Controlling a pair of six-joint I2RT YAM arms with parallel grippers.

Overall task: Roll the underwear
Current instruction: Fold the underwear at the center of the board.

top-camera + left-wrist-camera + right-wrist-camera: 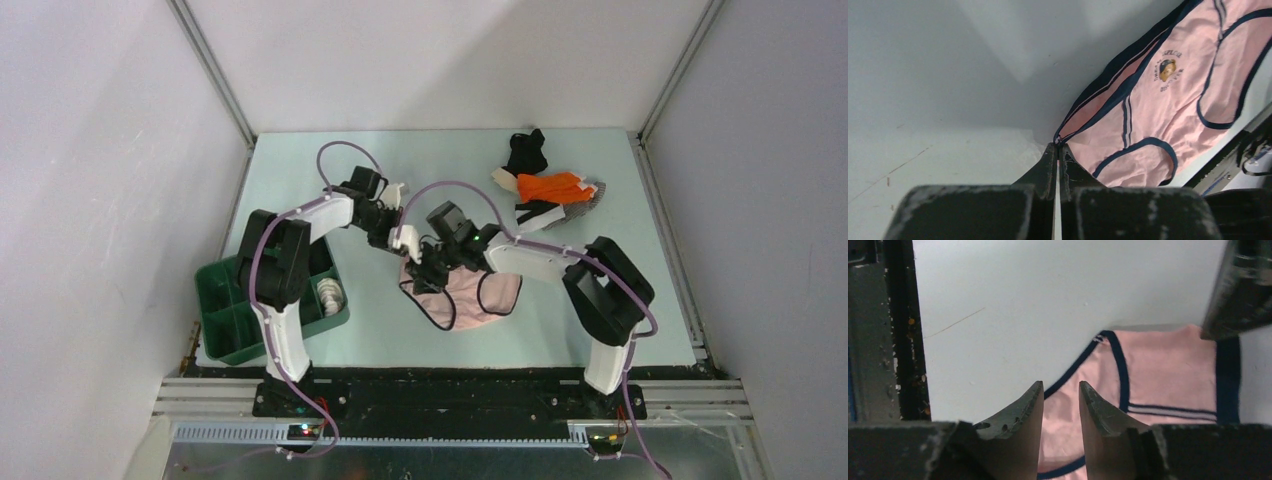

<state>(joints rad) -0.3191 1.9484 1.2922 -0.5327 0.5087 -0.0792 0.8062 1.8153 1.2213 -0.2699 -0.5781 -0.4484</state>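
A pale green counter (600,320) seen from above, with two robot arms reaching in from its near edge. The pink underwear (470,297), trimmed in dark navy, lies flat near the middle of the counter, a little toward the near edge.

The left end effector (1058,150) has its fingers pressed together, pinching the left corner of the navy waistband. The right end effector (1060,387) hovers low over the same end of the cloth, fingers spread a little with nothing between them.

The garment's long axis runs left to right, roughly parallel to the near edge. The waistband looks to face the far edge and the leg openings the near edge, though the right arm hides part of it.

To roll well, the cloth probably wants smoothing flat first, with both corners gripped evenly so the roll stays straight.

More underwear (548,187), black, orange and white, sits heaped near the far right corner. A green tray (225,330) stands at the near left corner.
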